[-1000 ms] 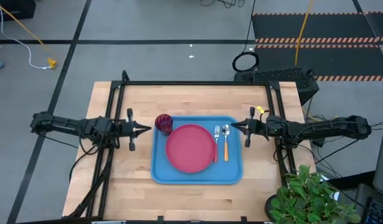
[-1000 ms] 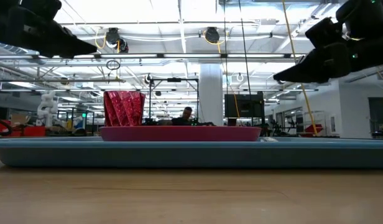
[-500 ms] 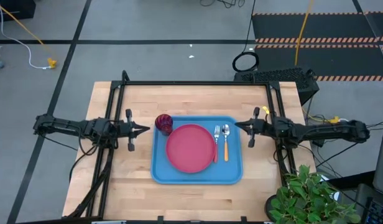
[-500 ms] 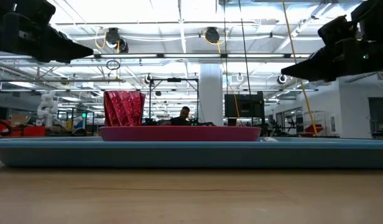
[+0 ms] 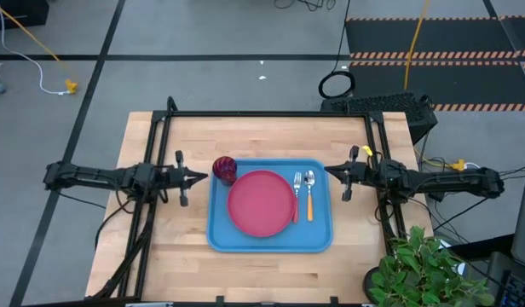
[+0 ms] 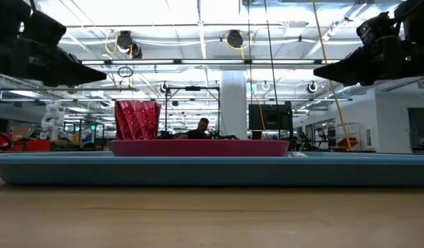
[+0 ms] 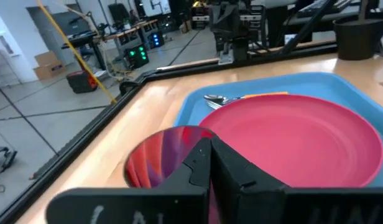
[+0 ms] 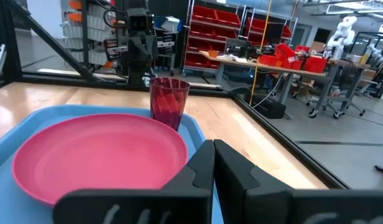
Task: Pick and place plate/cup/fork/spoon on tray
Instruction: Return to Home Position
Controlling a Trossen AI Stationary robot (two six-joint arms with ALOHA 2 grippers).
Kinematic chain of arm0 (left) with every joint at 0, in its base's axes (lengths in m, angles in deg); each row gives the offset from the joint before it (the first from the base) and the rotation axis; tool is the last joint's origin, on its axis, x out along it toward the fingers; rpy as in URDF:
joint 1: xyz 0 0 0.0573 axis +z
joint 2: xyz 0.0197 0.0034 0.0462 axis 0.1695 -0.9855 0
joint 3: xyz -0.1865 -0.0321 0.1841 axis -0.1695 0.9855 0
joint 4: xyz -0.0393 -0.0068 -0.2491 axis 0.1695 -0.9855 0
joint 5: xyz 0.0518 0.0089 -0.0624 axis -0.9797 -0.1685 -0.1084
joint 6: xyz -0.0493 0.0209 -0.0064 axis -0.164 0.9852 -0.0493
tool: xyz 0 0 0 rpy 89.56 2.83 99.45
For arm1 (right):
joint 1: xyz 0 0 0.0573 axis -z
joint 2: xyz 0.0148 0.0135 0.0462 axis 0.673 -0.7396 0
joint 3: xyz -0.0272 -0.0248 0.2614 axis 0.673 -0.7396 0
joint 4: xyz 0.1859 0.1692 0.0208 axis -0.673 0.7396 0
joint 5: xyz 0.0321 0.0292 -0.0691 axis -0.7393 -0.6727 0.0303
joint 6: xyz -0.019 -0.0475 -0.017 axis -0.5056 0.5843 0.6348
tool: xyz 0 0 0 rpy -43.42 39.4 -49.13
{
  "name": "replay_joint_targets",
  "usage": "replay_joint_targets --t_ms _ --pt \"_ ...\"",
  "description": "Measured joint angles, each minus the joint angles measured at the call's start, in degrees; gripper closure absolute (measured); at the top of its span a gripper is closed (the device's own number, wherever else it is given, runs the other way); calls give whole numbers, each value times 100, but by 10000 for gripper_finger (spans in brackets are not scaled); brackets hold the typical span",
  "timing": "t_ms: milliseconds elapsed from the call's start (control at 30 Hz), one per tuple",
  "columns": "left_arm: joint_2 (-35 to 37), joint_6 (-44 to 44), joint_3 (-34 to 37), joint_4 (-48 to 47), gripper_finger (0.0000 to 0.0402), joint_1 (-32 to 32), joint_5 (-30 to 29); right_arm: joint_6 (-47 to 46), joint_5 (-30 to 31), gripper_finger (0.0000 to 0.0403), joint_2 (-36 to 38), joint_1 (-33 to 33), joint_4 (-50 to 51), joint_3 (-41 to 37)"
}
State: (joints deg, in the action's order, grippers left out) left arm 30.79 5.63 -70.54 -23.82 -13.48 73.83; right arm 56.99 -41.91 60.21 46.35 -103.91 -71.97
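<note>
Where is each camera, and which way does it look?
High view: above the table, facing straight down; left hand and right hand both show.
Low view: at table height, facing level across the tray into the room; both hands overhead.
Left wrist view: on left arm, facing cup and plate; own fingers show.
Right wrist view: on right arm, facing the opposite way; own fingers show.
Shared: both wrist views see cup and plate.

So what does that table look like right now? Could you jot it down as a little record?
tray: blue, mid-table, holds all four items
plate: pinkish-red, centre of tray
cup: dark red, upright, tray corner nearest the left arm
fork: right of plate
spoon: orange handle, right of fork
left end effector: shut, empty, raised, left of tray
right end effector: shut, empty, raised, right of tray
</note>
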Motion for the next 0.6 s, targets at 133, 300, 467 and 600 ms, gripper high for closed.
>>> replay_joint_targets --t_ms 133,300,467,600 --pt "0 -59 134 96 386 139 186 1 -2 403 126 0 155 -4" --pt "4 -89 134 147 387 201 429 30 0 403 291 0 328 -7" --pt "71 -17 134 259 396 201 490 130 -2 403 502 0 448 -9" --pt "347 -88 134 278 385 201 490 152 -2 403 731 0 742 -11"
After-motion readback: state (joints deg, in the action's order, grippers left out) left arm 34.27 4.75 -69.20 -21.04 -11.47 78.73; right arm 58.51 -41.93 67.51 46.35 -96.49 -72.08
